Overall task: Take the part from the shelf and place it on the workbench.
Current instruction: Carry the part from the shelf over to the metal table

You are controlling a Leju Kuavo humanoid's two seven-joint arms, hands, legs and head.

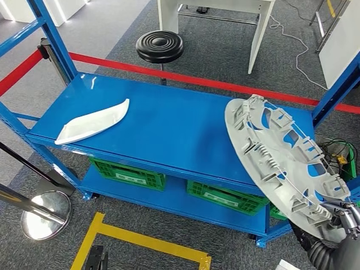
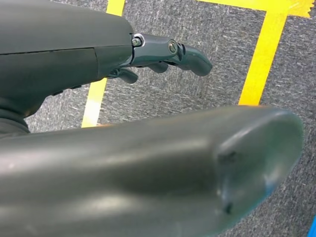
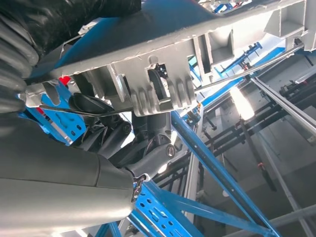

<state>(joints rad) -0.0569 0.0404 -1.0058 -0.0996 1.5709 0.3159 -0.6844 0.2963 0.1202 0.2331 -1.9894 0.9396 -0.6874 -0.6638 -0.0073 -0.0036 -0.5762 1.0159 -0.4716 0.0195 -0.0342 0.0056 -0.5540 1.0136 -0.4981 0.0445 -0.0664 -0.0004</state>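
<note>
- Right hand [image 1: 345, 220] is gripping the near rim of the grey wheel cover [image 1: 283, 158], fingers closed on it at the near right of the scene.
- Wheel cover is tilting, ribbed inner face up, its far edge hanging over the right end of the blue shelf top [image 1: 170, 121]; whether it is touching the surface cannot be told.
- Right wrist view: dark fingers [image 3: 111, 136] are curling under the cover's grey ribbed rim [image 3: 164, 89], blue rack beams [image 3: 209, 163] lying beyond.
- Left hand [image 2: 164, 54] is hanging over grey carpet crossed by yellow floor tape [image 2: 260, 64]; fingers are stretched out and holding nothing.
- White curved part [image 1: 94, 121] is lying flat on the left of the shelf top, well apart from the wheel cover.
- Green crates [image 1: 127, 173] are sitting on the lower shelf.
- Black stool [image 1: 160, 46] is standing beyond the shelf, just behind a red barrier tape [image 1: 191, 80].
</note>
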